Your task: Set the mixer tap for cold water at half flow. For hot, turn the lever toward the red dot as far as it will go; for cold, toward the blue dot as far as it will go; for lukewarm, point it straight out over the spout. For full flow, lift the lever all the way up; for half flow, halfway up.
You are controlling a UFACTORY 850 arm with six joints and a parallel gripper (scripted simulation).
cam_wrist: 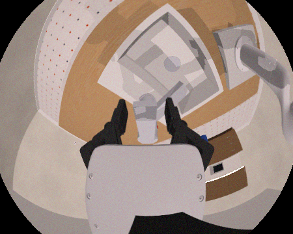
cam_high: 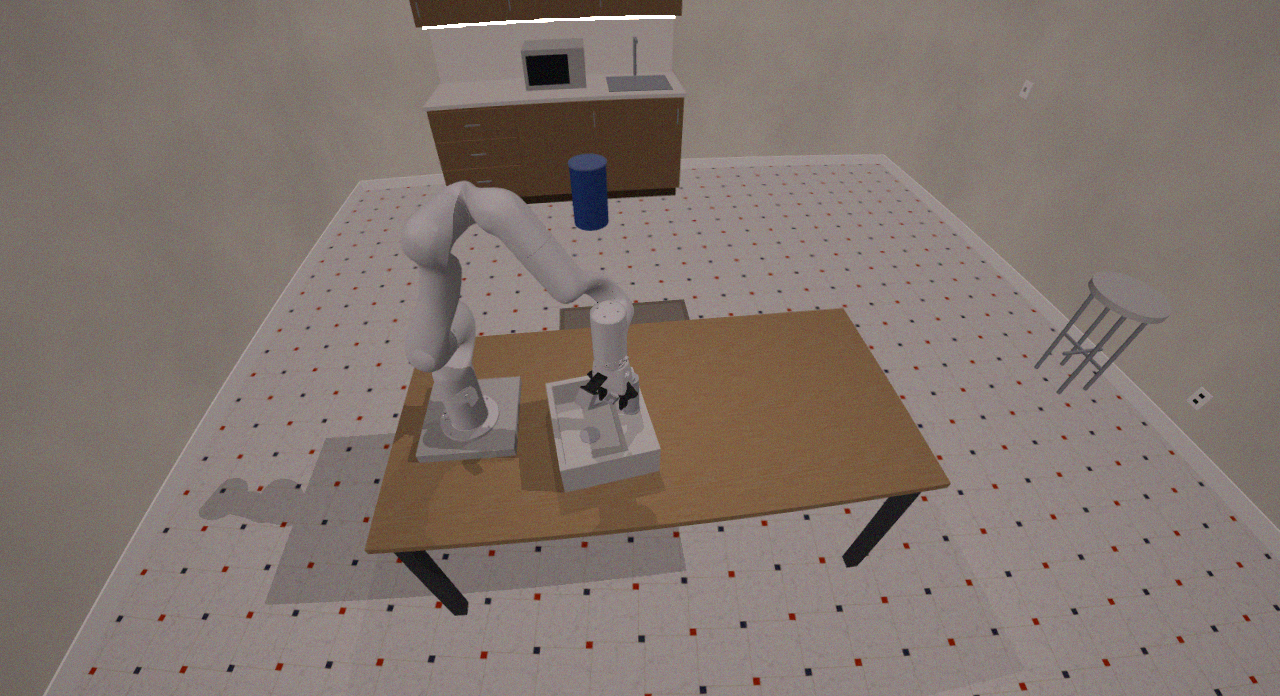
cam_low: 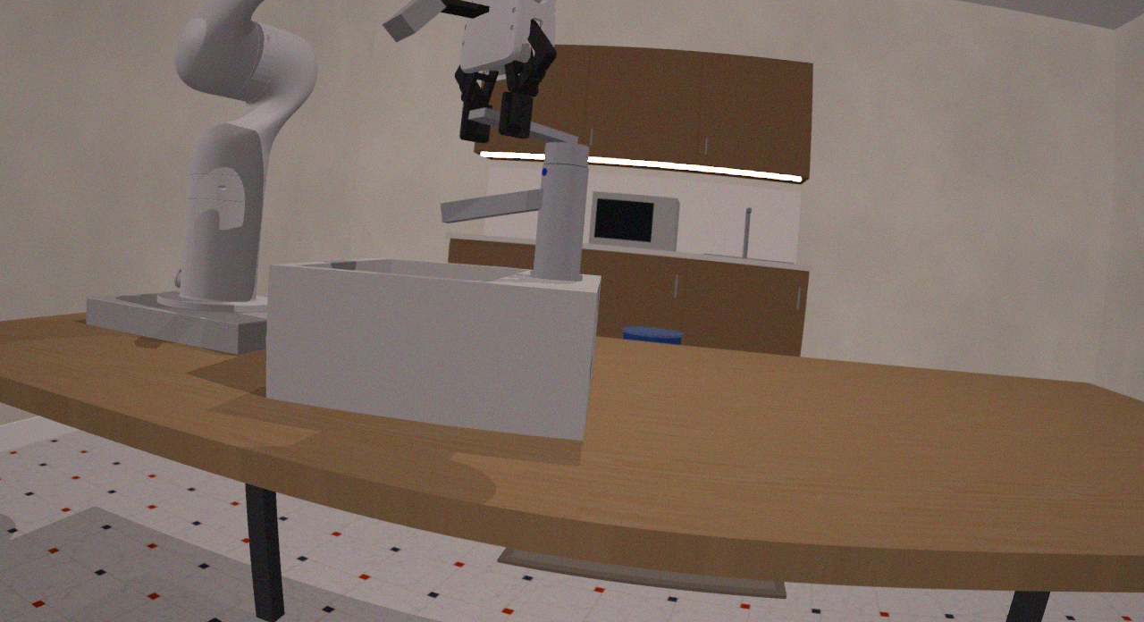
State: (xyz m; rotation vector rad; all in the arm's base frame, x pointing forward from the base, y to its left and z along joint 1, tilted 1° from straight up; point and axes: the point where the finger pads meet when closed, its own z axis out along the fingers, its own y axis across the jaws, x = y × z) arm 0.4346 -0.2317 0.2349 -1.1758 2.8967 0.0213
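A grey mixer tap [cam_low: 559,218] [cam_wrist: 148,131] stands on the back corner of a white sink basin [cam_high: 608,466] [cam_low: 432,346] [cam_wrist: 120,75]. Its spout [cam_low: 488,206] reaches out over the bowl. The lever [cam_low: 551,131] [cam_wrist: 146,112] is tilted partly up and points roughly the same way as the spout. A blue dot [cam_low: 544,171] shows on the tap body near the top. My gripper [cam_high: 610,392] [cam_low: 492,124] [cam_wrist: 145,105] hangs straight down over the lever's free end. Its fingers are open and straddle the lever tip, one on each side. A red dot is in view on the tap body.
The arm's base plate [cam_high: 505,410] [cam_low: 160,318] sits on the wooden table [cam_high: 760,405] [cam_low: 800,426] next to the basin. On the floor beyond are a blue bin [cam_high: 588,190] and a stool [cam_high: 1109,325].
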